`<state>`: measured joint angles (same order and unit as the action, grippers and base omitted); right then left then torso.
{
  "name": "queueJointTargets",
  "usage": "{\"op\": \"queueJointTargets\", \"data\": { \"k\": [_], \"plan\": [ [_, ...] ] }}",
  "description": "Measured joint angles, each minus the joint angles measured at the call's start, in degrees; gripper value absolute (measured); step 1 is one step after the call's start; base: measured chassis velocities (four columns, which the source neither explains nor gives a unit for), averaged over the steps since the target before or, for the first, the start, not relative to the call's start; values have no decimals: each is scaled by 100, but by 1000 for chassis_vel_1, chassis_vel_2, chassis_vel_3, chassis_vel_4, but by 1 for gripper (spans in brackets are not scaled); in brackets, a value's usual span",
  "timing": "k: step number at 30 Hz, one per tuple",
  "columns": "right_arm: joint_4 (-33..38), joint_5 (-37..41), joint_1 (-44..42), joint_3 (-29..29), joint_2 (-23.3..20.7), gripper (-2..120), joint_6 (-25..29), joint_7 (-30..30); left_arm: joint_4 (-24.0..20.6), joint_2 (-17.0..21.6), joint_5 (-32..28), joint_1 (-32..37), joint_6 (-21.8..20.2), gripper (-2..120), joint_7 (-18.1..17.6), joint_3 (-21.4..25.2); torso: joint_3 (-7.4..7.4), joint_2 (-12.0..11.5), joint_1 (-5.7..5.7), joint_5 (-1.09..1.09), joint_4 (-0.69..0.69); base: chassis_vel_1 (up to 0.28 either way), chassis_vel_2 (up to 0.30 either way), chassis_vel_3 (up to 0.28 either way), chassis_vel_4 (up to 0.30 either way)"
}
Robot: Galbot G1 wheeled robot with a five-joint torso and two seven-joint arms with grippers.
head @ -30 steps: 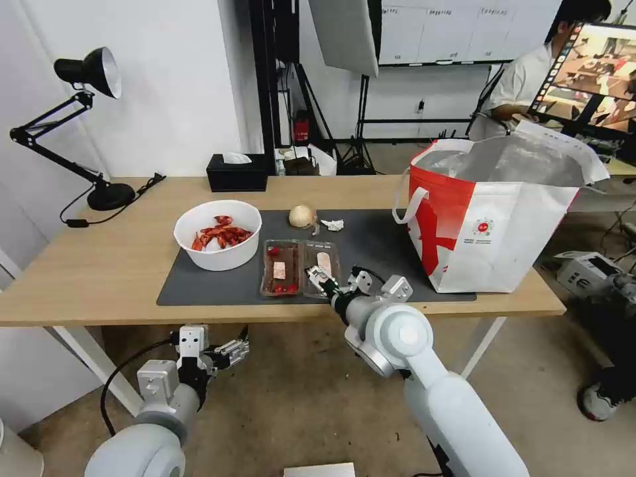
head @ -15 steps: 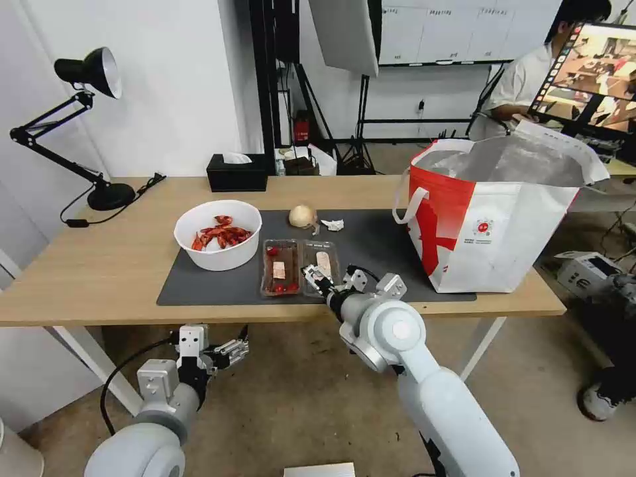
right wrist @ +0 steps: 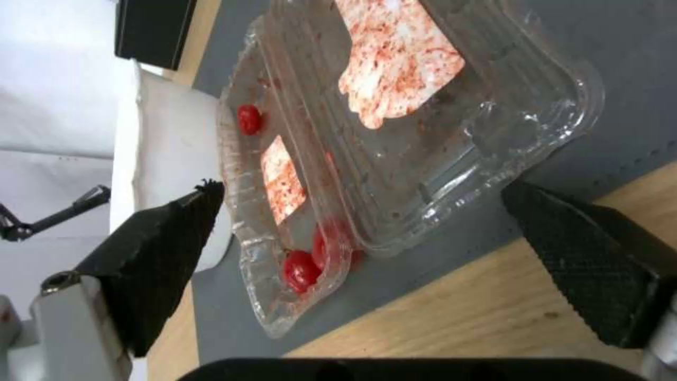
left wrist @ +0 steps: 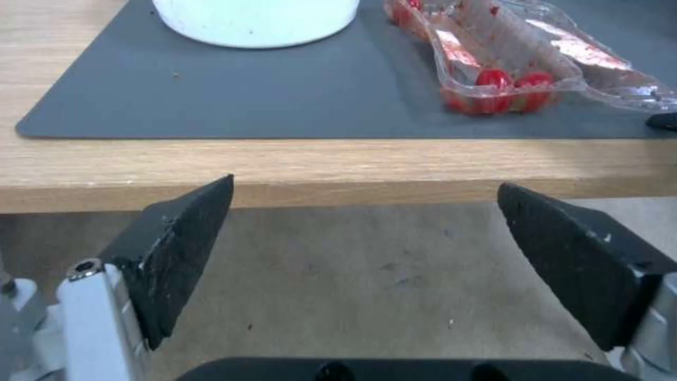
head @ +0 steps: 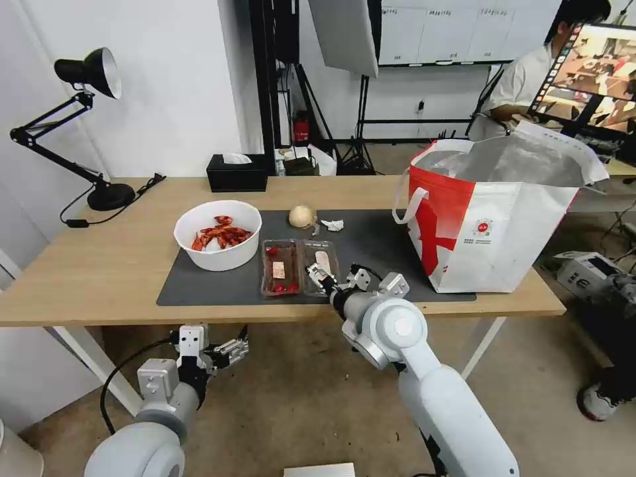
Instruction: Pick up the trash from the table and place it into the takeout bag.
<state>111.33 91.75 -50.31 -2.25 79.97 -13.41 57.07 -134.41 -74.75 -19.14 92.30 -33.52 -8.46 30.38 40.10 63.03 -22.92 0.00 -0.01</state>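
I am holding the right gripper [head: 319, 273] with jaws spread wide over the clear hinged tray's [right wrist: 395, 132] near edge, while the left gripper [head: 233, 347] is hanging open-jawed in front of the bench [head: 99, 265].

white bowl [head: 218, 234] of red shells, open clear tray [head: 300, 267], red-white bag [head: 493, 218] upright

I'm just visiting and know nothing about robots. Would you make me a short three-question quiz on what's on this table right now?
1. True or false: the red-and-white bag stands open on the table.
2. Which piece of trash is the right gripper closest to? A) white bowl B) clear plastic tray C) crumpled tissue
3. Fill in: the left gripper hangs in front of the table edge with its fingers ____.

Key: 1 true; 2 B; 3 open.
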Motion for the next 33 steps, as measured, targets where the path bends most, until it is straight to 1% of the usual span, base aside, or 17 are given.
{"op": "queueJointTargets", "data": {
  "k": [15,33],
  "plan": [
    [42,91,-46,-12,64,100,-1,15,-31,6,-5,11,0,100,0,14,0,0,0,1,1,0,0,0,0],
    [-119,130,33,-55,220,100,8,13,-61,12,-6,48,3,100,0,57,0,0,0,0,0,0,0,0,0]
  ]
}}
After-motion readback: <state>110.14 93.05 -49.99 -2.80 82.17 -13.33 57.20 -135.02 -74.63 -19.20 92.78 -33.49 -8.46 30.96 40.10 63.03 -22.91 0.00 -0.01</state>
